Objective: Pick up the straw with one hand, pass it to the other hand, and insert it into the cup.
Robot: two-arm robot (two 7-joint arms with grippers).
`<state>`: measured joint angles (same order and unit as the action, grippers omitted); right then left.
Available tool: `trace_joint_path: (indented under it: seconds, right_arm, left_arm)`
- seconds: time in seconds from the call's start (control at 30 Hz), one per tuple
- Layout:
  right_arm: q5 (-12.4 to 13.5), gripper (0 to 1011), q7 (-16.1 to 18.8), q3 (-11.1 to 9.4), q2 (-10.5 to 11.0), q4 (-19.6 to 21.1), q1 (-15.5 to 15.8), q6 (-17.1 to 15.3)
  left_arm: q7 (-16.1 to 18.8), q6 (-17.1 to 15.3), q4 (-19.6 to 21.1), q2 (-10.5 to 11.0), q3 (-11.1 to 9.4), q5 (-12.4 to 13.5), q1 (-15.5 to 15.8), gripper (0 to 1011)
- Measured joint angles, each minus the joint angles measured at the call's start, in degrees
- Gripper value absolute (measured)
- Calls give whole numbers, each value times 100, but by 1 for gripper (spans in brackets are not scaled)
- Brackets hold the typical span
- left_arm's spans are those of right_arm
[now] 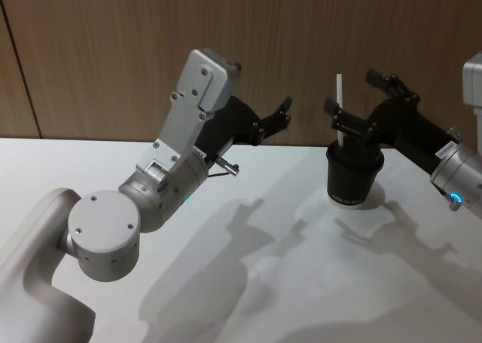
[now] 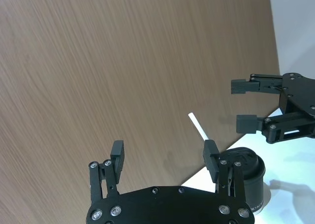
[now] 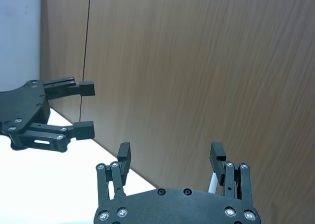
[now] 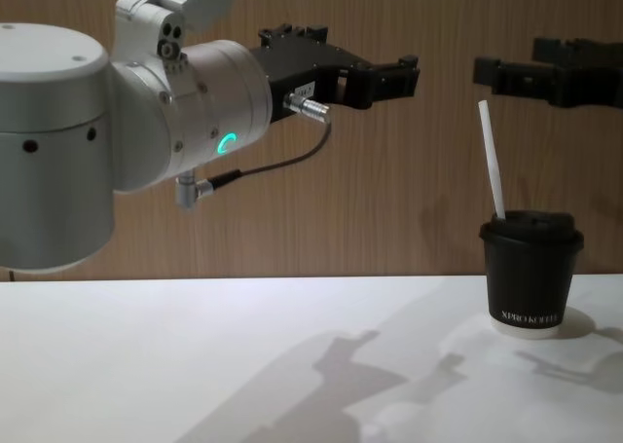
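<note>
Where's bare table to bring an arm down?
The white table is bare from the left arm across to the cup. It is crowded at the cup: the straw stands in its lid, with the right gripper, fingers open, just above.

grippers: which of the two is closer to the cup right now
The right gripper, open, hangs just above the cup and the straw standing in its lid. The left gripper, also open, is raised farther off to the side.
</note>
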<state>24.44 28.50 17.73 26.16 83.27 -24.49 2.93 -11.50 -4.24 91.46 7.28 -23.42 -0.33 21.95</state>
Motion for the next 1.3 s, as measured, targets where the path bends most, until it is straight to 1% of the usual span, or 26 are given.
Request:
trace_joint_path:
  seconds: [0.5,1.3]
  right_arm:
    - [52,1001,42,35,21,56,8,-43]
    - [72,1001,58,51,30,78,9,-64]
  left_arm:
    - [-1,-42,-71,-118,57,-65,-28,1003]
    - [-2,-56,-96,-158,78,-89,-39,1003]
